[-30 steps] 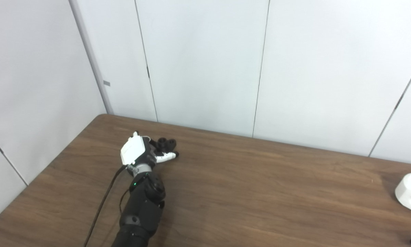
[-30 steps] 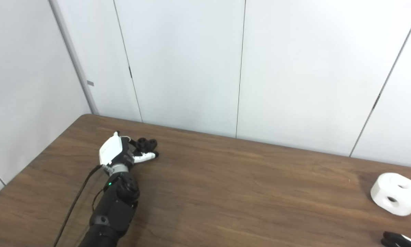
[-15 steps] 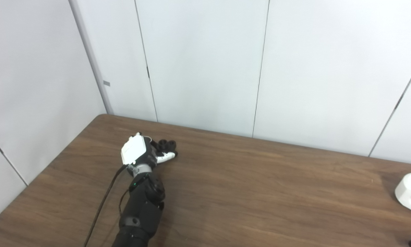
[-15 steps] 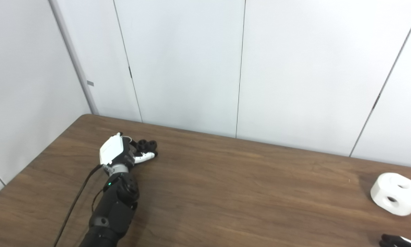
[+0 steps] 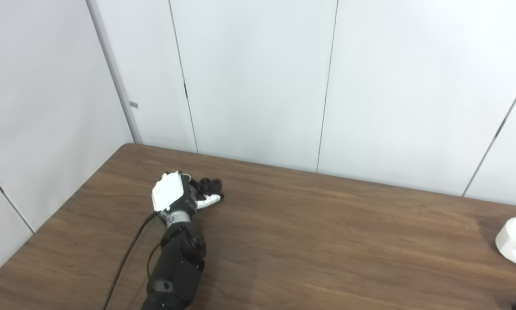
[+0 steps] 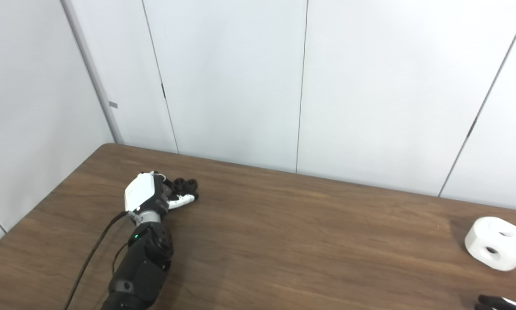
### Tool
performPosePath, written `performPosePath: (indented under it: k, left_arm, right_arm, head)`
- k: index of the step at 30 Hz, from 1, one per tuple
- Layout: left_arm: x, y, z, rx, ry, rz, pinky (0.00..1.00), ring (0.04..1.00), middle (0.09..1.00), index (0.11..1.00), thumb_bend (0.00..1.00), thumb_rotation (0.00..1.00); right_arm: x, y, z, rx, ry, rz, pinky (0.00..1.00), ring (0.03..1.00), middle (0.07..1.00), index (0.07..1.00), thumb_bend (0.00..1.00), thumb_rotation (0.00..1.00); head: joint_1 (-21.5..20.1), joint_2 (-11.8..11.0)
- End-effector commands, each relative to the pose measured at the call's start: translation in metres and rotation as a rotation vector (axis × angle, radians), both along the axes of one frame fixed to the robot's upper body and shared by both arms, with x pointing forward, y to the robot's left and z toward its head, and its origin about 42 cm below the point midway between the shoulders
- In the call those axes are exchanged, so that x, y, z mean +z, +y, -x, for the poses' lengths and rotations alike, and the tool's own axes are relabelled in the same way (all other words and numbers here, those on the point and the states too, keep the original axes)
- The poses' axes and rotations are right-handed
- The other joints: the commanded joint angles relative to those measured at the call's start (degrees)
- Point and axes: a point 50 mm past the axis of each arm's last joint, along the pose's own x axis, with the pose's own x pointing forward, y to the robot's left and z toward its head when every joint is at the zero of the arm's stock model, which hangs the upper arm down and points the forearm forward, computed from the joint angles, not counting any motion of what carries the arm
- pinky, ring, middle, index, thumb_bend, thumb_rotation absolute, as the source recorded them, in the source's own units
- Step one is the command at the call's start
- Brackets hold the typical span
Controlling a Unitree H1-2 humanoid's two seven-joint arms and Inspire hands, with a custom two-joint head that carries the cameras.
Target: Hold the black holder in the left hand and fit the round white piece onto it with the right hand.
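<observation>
The black holder (image 5: 210, 185), with two round posts on top, rests on the brown table (image 5: 309, 232) at the far left. My left hand (image 5: 174, 196) is wrapped round it: the white thumb (image 5: 209, 199) lies against its near side and the fingers are hidden behind the hand's white back. The round white piece (image 6: 496, 243), with holes in its side, sits alone at the table's right edge. Only the fingertips of my right hand (image 6: 494, 302) show at the bottom right corner, in front of the white piece and apart from it.
White wall panels (image 5: 258, 82) stand right behind the table's far edge and along its left side. A black cable (image 5: 126, 258) runs along my left forearm down to the bottom edge.
My left wrist has turned a little and the thumb has closed in on the holder, which shifted slightly toward me. My right fingertips have sunk lower at the bottom edge.
</observation>
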Motion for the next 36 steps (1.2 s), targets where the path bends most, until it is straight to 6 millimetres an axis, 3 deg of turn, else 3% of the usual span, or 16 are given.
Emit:
performPosePath:
  k: [1,6,14,29,36]
  left_arm:
    - [-0.015,-0.003,0.009,-0.009,0.052,0.033,1.00,1.000,0.899,0.481,0.52,0.05]
    - [-0.016,-0.004,0.012,-0.032,0.040,0.030,1.00,1.000,0.903,0.481,0.52,0.05]
    - [-0.021,-0.014,0.016,-0.101,0.018,0.046,1.00,1.000,0.921,0.481,0.52,0.05]
    - [-0.037,-0.046,0.045,-0.228,-0.065,0.039,1.00,1.000,0.911,0.479,0.52,0.05]
    - [-0.038,-0.067,0.062,-0.300,-0.125,0.026,1.00,1.000,0.918,0.480,0.52,0.05]
  right_arm:
    - [-0.004,-0.001,0.004,0.008,0.023,0.008,0.58,0.731,0.736,0.653,1.00,0.50]
    - [-0.002,0.004,0.000,0.000,0.012,0.013,0.48,0.644,0.669,0.606,1.00,0.49]
    - [0.006,0.006,-0.008,-0.033,-0.014,0.054,0.42,0.620,0.649,0.582,1.00,0.51]
    - [0.035,0.006,-0.020,-0.093,-0.105,0.110,0.43,0.637,0.674,0.572,1.00,0.52]
    - [0.055,-0.005,-0.028,-0.138,-0.154,0.182,0.42,0.647,0.700,0.565,1.00,0.53]
  head:
    - [-0.6,0.1]
    - [-1.4,-0.2]
    - [-2.5,-0.4]
    - [-4.2,-0.6]
    - [-5.1,-0.7]
